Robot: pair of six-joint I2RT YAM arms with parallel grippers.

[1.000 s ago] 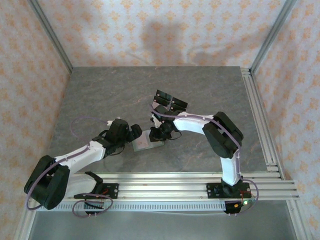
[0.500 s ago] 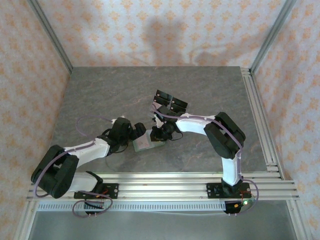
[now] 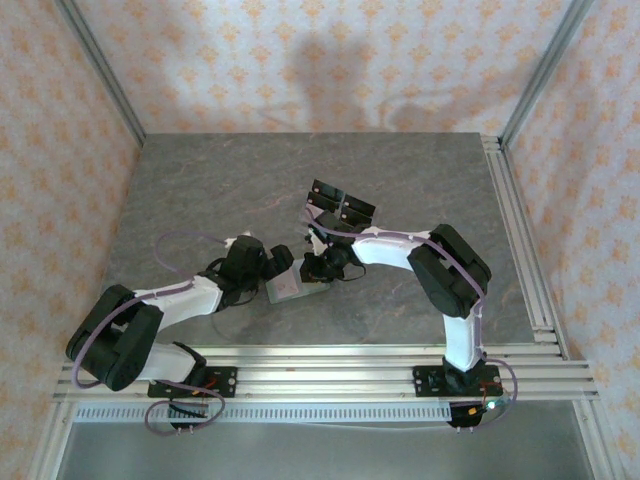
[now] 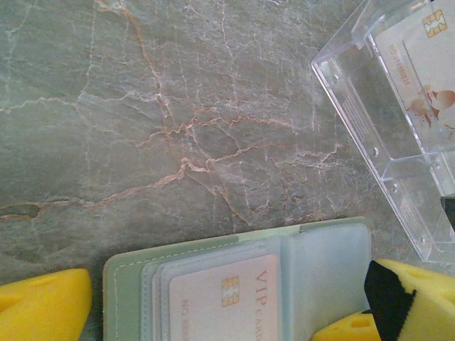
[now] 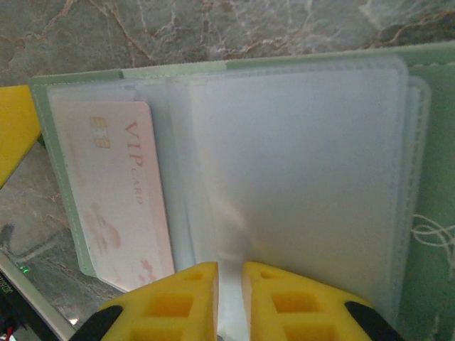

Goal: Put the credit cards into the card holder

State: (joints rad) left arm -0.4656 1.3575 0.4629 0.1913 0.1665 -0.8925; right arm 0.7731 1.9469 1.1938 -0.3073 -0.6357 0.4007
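Observation:
The sage-green card holder (image 3: pixel 287 288) lies open on the stone table between the two arms. A pinkish credit card (image 4: pixel 227 298) marked VIP sits in one of its clear sleeves (image 5: pixel 298 177); the same card (image 5: pixel 121 192) shows in the right wrist view. My left gripper (image 4: pixel 224 312) is open, one yellow finger on each side of the card holder (image 4: pixel 128 277). My right gripper (image 5: pixel 229 298) is shut on a clear sleeve of the card holder (image 5: pixel 78 78), pinching it at its near edge. Another credit card (image 4: pixel 426 64) stands in the clear stand (image 4: pixel 377 121).
The clear four-cell stand with black tops (image 3: pixel 338 205) stands just behind the grippers, near the table's middle. Metal rails run along the near edge (image 3: pixel 330 365) and the right edge (image 3: pixel 520 240). Patterned walls enclose the table.
My left arm has shifted a little to the right, closer to the card holder, with its elbow raised. The right arm and its grip look unchanged.

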